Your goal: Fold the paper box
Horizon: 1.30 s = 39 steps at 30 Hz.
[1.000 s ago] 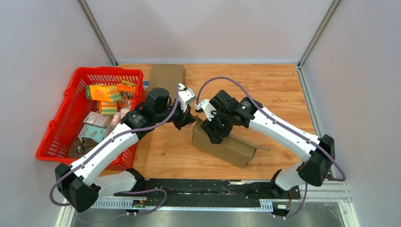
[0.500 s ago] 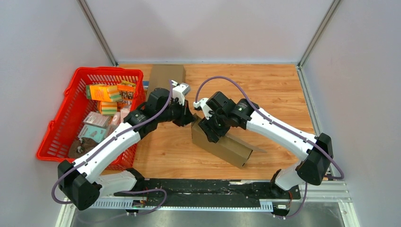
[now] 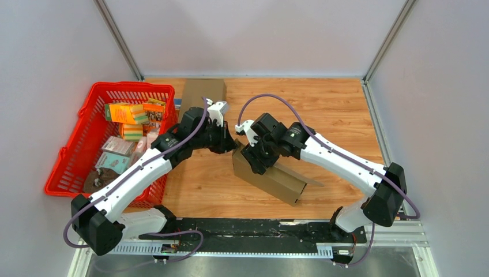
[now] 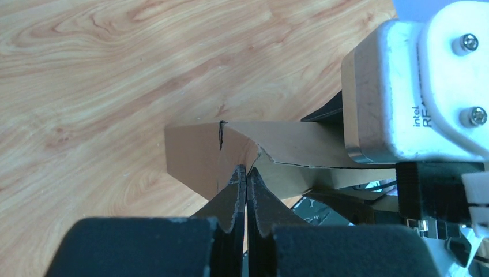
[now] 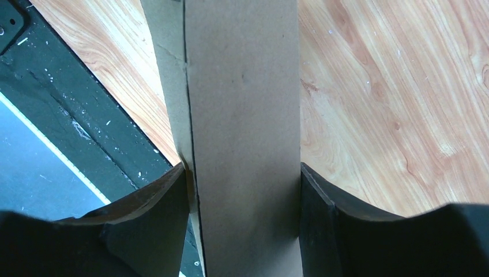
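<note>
The brown paper box (image 3: pixel 281 181) lies on its side on the wooden table, a flap sticking out at its right end. My right gripper (image 3: pixel 260 159) holds the box across its width; in the right wrist view both fingers (image 5: pixel 173 202) press the sides of the box (image 5: pixel 242 104). My left gripper (image 3: pixel 229 144) is shut with nothing between its fingers. In the left wrist view its closed tips (image 4: pixel 247 171) touch the box's end flap (image 4: pixel 196 153), where two flaps meet at a crease.
A red basket (image 3: pixel 74 151) with several small cartons stands at the left, close beside the left arm. A flat brown cardboard piece (image 3: pixel 203 92) lies at the back. The black base rail (image 3: pixel 259 228) runs along the near edge.
The left wrist has swung a little to the left and back while its shut tips stay at the box's end. The right gripper and box have shifted slightly left.
</note>
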Available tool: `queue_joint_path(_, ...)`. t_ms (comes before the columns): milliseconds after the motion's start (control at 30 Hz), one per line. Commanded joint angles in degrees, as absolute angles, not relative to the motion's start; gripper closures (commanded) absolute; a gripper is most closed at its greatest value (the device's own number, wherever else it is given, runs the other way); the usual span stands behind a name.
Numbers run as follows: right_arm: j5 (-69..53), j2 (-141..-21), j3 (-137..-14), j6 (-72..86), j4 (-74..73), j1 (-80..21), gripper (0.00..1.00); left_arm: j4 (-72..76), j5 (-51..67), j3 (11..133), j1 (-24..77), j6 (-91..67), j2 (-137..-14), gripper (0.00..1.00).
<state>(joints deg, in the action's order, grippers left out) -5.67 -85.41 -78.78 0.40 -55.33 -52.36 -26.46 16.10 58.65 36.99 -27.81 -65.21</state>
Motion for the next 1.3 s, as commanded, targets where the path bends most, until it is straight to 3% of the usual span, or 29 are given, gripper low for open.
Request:
queue_joint_path(0, -5.80, -85.17, -77.87, 2.72, -48.87, -52.65, 0.44, -29.52, 21.27, 65.21, 37.71, -32.52, -66.00, 1.00)
queue_joint_path(567, -6.68, -85.78, -76.64, 2.02, -47.81, -52.65, 0.44, -31.46, 25.05, 67.41, 37.18, -34.11, -66.27, 1.00)
queue_joint_path(800, -7.56, -85.08, -76.73, 2.20, -47.55, -52.56, 0.44, -34.72, 15.92, 64.61, 37.27, -25.85, -65.57, 0.79)
queue_joint_path(1267, -8.88, -85.69, -76.99, 2.46, -47.46, -52.56, 0.45, -31.38, 10.37, 61.09, 37.44, -20.66, -66.09, 0.67)
